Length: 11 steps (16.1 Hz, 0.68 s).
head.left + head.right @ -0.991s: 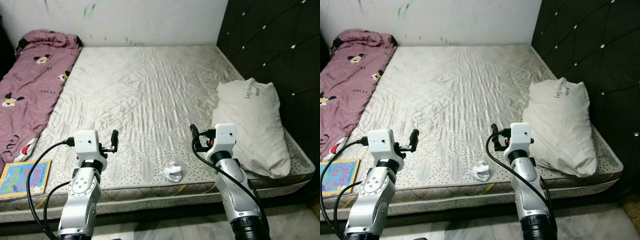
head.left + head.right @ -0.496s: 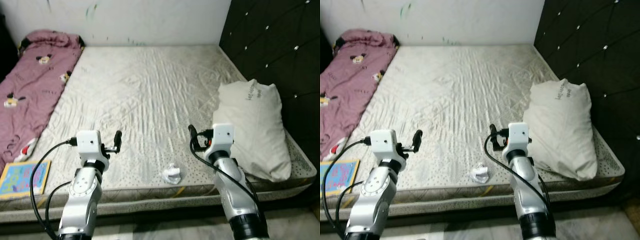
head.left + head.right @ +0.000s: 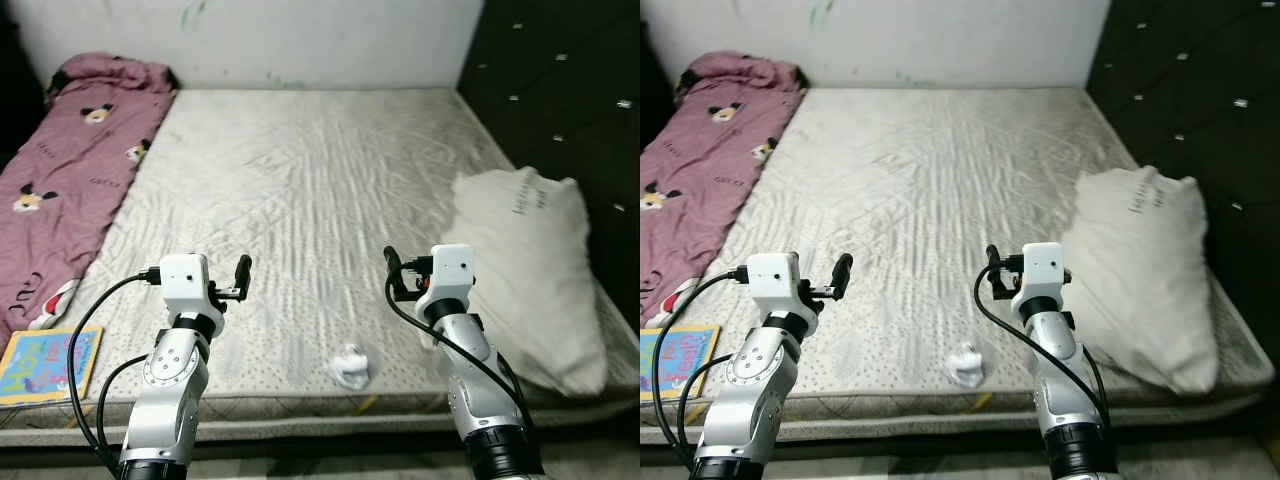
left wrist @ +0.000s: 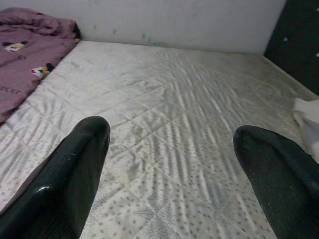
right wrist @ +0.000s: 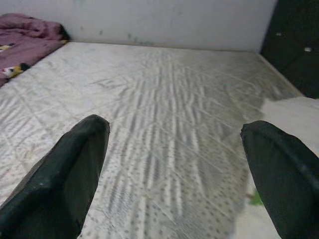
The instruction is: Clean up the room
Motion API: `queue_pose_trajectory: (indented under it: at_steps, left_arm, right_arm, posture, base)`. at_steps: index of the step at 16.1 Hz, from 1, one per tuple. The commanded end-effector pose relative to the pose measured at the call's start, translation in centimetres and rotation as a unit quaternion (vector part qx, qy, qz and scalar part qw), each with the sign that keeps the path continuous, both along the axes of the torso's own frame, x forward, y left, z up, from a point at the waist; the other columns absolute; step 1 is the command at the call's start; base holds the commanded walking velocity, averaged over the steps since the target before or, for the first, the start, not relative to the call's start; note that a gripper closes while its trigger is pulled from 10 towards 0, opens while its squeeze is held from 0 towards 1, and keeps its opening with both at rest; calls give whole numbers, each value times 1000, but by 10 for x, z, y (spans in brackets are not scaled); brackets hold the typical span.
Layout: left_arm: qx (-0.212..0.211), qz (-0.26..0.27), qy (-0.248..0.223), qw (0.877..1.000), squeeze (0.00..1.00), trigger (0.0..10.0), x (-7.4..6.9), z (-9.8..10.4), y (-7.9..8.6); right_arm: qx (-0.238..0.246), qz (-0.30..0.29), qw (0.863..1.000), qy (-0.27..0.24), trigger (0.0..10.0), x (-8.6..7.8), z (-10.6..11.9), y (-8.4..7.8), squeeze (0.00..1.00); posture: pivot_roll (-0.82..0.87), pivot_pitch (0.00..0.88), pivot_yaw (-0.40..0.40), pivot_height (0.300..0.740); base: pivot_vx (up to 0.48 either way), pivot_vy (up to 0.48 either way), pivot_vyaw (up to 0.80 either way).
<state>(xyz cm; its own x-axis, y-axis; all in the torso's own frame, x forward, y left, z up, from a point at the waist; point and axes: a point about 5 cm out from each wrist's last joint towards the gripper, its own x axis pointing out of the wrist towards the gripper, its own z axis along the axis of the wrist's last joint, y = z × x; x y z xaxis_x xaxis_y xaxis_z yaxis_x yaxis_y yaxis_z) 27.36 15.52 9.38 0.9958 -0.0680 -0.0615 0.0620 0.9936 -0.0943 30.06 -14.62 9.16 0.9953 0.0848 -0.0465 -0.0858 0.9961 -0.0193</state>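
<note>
A crumpled white paper wad [image 3: 350, 365] lies on the bare mattress [image 3: 310, 170] near its front edge, between my two arms. A colourful children's book [image 3: 45, 362] rests at the front left corner of the bed. Left gripper [image 3: 240, 276] hovers over the mattress to the left of the wad, open with nothing between its fingers [image 4: 75, 174]. Right gripper [image 3: 391, 268] is raised to the right of the wad and slightly beyond it, also open and empty, as its fingers [image 5: 70, 174] show.
A pink cartoon-print blanket [image 3: 70, 150] runs along the bed's left side. A white pillow [image 3: 530, 270] lies at the right, against the dark tufted headboard [image 3: 560, 90]. A white wall [image 3: 300, 35] stands behind the bed.
The whole picture has shifted, so the camera has moved; the bed looks slightly closer and the pillow sits further right in view. Both arms keep the same raised pose.
</note>
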Motion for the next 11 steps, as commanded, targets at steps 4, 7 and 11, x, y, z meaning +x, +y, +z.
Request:
queue_pose_trajectory:
  at_steps: [4,7,11]
  left_arm:
    - [6,7,6,1000,0,10000,0,-1,3]
    - [3,13,13,1000,0,10000,1,-3,3]
    - [2,0,1,1000,0,10000,1,1,2]
  right_arm:
    - [2,-8,1000,-4,10000,2,2,-2,0]
    - [-1,-13,1000,-3,10000,1,1,-3,0]
    - [-6,-18,1000,-5,10000,2,2,-5,0]
  posture:
    - [43,0,9,740]
    - [42,0,9,740]
    - [42,0,14,740]
  base:
    - [241,0,0]
    - [0,0,0]
    - [0,0,0]
